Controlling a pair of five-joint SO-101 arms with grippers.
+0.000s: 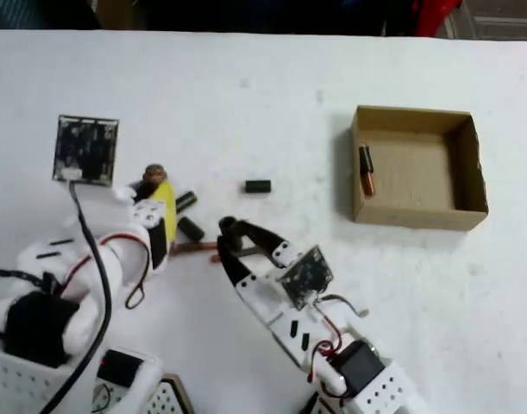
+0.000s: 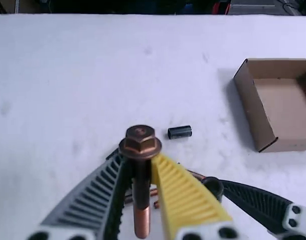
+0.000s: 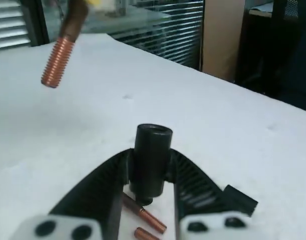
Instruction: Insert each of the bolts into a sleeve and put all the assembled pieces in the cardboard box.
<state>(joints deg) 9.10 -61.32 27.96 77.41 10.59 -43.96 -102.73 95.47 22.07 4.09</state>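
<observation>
Well, begin with the high view. Your left gripper [image 1: 155,194] is clenched on a copper bolt [image 1: 155,175] over the left part of the table [image 1: 246,86]. Your right gripper [image 1: 235,228] sits near it, its black fingers grasping a black sleeve [image 1: 228,226]. Between the two arms you have spare sleeves [image 1: 191,228] and loose bolts [image 1: 194,247] lying flat on the table. A lone sleeve [image 1: 258,186] lies apart from them, toward the cardboard box [image 1: 414,216]. That box stands open, well off to the right, with one assembled piece [image 1: 366,170] against its left wall.

In the left wrist view you see the bolt pinched between the grey finger [image 2: 100,185] and the yellow finger [image 2: 180,192], its hex head clear of the tips. The lone sleeve lies on the table beyond the head, the box is farther off, and a black finger of the right gripper shows close by.

In the right wrist view the held sleeve stands upright between the fingers, bore open at the top. The bolt's threaded end hangs in the air, apart from the sleeve. The loose bolts lie on the table under the fingers.
</observation>
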